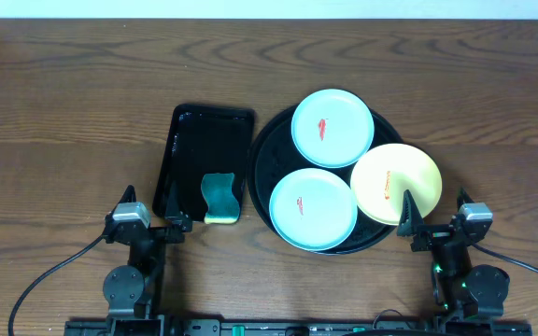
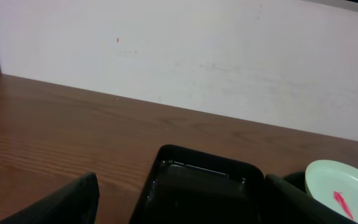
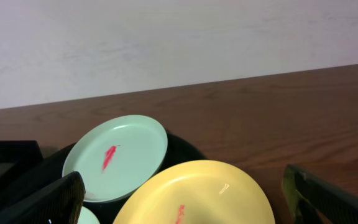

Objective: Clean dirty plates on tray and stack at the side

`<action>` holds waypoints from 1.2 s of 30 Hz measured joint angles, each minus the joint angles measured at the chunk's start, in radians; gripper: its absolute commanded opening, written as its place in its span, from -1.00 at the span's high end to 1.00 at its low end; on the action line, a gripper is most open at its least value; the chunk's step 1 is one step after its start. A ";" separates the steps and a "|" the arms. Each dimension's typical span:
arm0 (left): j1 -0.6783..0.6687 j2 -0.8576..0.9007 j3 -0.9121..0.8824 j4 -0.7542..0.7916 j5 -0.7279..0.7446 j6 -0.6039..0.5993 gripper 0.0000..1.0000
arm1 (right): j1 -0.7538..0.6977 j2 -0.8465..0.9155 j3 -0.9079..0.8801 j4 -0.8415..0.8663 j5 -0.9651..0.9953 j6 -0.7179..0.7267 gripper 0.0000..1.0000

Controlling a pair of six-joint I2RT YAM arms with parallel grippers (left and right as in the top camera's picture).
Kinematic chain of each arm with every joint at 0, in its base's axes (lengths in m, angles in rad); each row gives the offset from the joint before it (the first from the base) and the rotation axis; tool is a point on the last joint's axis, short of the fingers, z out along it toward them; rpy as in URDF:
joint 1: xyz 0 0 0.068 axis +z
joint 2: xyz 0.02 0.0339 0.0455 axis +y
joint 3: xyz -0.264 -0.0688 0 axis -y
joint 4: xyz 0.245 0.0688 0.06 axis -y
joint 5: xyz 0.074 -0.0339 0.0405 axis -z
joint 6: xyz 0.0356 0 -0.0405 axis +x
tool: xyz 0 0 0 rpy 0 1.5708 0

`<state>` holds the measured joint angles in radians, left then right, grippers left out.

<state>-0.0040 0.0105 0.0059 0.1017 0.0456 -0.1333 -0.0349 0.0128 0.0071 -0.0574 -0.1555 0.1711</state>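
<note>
The round black tray (image 1: 261, 157) holds three plates, each with a red or orange smear. One blue-green plate (image 1: 339, 121) is at the back. A second blue-green plate (image 1: 320, 217) is at the front. The yellow plate (image 1: 389, 191) lies at the right and overhangs the rim. My left gripper (image 1: 149, 209) is open and empty at the front end of the rectangular tray. My right gripper (image 1: 434, 211) is open and empty just in front of the yellow plate. The right wrist view shows the yellow plate (image 3: 210, 183) and the back plate (image 3: 129, 149) between my open fingers (image 3: 188, 208).
A rectangular black tray (image 1: 199, 140) lies left of the round tray, with a green-and-yellow sponge (image 1: 219, 198) at its front end. In the left wrist view this tray (image 2: 197, 186) sits between my open fingers (image 2: 179, 211). A white wall is behind the table.
</note>
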 measured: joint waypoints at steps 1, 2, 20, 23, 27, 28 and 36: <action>0.000 0.000 0.000 0.000 0.000 0.000 -0.67 | 0.000 0.000 0.000 0.000 0.000 0.000 -0.99; 0.000 0.000 0.000 0.000 0.000 0.000 -0.68 | 0.000 0.000 0.000 0.000 0.000 0.000 -0.99; 0.000 0.000 0.000 0.000 0.000 0.000 -0.67 | 0.000 0.000 0.000 0.000 0.000 0.000 -0.98; 0.000 0.000 0.000 0.000 0.000 0.000 -0.67 | 0.000 0.000 0.000 0.000 0.000 0.000 -0.98; 0.000 0.000 0.000 0.000 0.000 0.000 -0.67 | 0.000 0.000 0.000 0.000 0.000 0.000 -0.99; 0.000 0.000 0.000 0.000 0.000 0.000 -0.67 | 0.000 0.000 0.000 0.000 0.000 0.000 -0.99; 0.000 0.000 0.000 -0.082 0.000 0.000 -0.68 | 0.000 0.000 0.000 0.000 0.000 0.000 -0.98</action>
<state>-0.0040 0.0109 0.0059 0.0196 0.0452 -0.1333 -0.0349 0.0128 0.0071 -0.0574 -0.1558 0.1711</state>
